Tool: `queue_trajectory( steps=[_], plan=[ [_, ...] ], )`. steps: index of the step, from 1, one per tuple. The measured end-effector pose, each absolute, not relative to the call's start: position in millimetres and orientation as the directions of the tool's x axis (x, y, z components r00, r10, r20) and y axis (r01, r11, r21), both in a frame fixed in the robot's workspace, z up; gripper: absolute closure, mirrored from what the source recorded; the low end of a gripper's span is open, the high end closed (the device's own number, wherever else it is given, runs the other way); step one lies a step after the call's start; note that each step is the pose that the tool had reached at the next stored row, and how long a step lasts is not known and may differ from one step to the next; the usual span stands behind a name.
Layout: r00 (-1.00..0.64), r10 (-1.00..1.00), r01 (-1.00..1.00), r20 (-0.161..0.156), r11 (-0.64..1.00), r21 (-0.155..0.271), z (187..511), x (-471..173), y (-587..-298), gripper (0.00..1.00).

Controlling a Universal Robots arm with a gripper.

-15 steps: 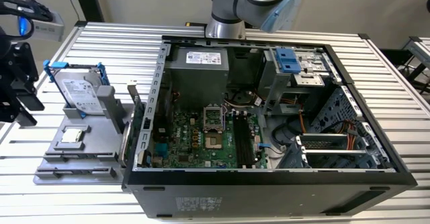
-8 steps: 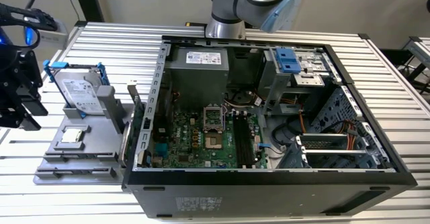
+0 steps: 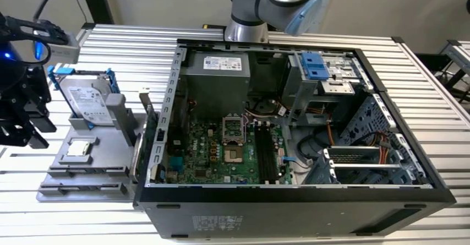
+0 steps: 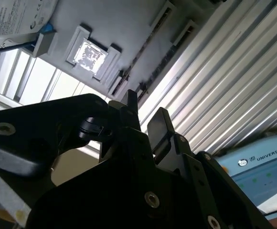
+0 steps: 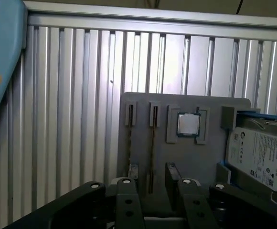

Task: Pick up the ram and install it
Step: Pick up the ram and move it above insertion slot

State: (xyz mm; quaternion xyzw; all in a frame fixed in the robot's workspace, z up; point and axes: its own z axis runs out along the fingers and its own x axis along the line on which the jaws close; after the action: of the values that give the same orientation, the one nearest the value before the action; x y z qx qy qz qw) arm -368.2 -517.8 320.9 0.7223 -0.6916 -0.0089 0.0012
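Observation:
The ram point(image 5: 152, 155) stands on edge as a thin dark strip in one slot of the grey holder point(image 5: 138, 143), the slot nearer the small silver processor point(image 5: 188, 124). In both wrist views my black gripper point(image 5: 150, 172) hovers over that slot, open, with a finger on each side of the strip and nothing held. In the second wrist view the gripper point(image 4: 145, 112) is still apart from the holder point(image 4: 129, 28). In the exterior view the gripper point(image 3: 29, 135) hangs at the far left, above the holder point(image 3: 110, 162).
A silver hard drive point(image 3: 92, 104) in a blue frame stands on the holder's far part. The open computer case point(image 3: 294, 201) fills the exterior view's right, with its motherboard point(image 3: 220, 151) and long black memory slots point(image 3: 268, 157). Ribbed aluminium table point(image 3: 132, 52) all around.

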Motion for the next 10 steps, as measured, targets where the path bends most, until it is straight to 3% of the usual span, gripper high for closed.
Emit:
queue_trajectory(
  steps=[10],
  plan=[
    [0.043,-0.999,-0.999,-0.004,-0.043,0.014,305,-368,-518,0.0]
  ],
)
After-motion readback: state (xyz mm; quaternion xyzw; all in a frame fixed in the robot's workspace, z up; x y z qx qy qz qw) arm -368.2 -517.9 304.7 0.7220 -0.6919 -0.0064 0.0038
